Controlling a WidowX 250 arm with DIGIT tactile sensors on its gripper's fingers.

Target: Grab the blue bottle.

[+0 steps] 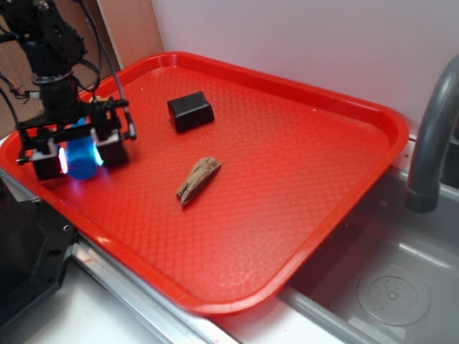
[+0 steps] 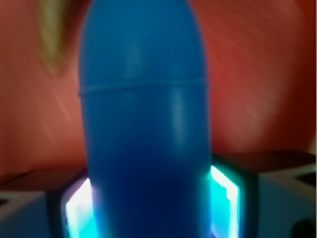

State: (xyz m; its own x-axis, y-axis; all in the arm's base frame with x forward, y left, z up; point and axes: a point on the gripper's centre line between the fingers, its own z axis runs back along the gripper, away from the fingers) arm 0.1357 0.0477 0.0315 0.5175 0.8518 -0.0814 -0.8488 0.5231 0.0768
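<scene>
The blue bottle (image 1: 83, 165) sits at the left end of the red tray (image 1: 287, 143), between my gripper's two fingers. My gripper (image 1: 81, 161) comes down from above and is shut on the bottle. Both glowing pads press against its sides. In the wrist view the blue bottle (image 2: 143, 99) fills the middle of the frame, its rounded shoulder pointing away. A lit pad (image 2: 225, 203) touches it on the right and another on the left. My gripper (image 2: 148, 208) holds its lower body. The view is blurred.
A black block (image 1: 190, 110) lies on the tray behind the bottle to the right. A brown piece of driftwood (image 1: 199, 179) lies near the tray's middle. A grey faucet (image 1: 430, 143) and a sink basin (image 1: 387, 287) stand off the tray's right edge.
</scene>
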